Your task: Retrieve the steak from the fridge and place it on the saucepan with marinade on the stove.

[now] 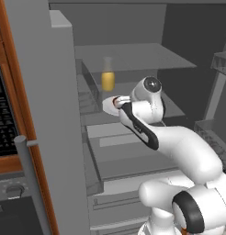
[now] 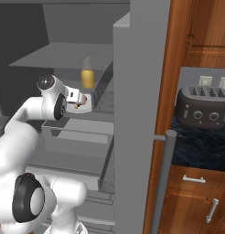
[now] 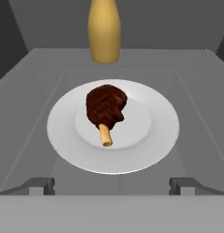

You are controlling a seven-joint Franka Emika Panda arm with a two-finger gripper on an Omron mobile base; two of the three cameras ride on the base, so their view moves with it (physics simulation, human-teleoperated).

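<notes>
The fridge (image 1: 46,114) stands open and my arm reaches onto a middle shelf. The steak (image 3: 106,108), a dark brown lump with a tan bone end, lies in the middle of a white plate (image 3: 155,136) on that shelf. My gripper (image 3: 113,186) is open and holds nothing; it hovers just short of the plate's near rim, with one fingertip at each side. From the base views the hand (image 1: 133,98) is beside the plate (image 1: 107,106) and covers most of it. The saucepan and the stove are out of view.
A yellow-orange bottle (image 3: 104,32) stands behind the plate near the shelf's back wall. A glass shelf (image 1: 133,57) hangs above and drawers (image 1: 128,156) lie below. The open fridge door (image 2: 137,114) with its bar handle (image 2: 162,183) stands to the right, a toaster (image 2: 203,107) beyond it.
</notes>
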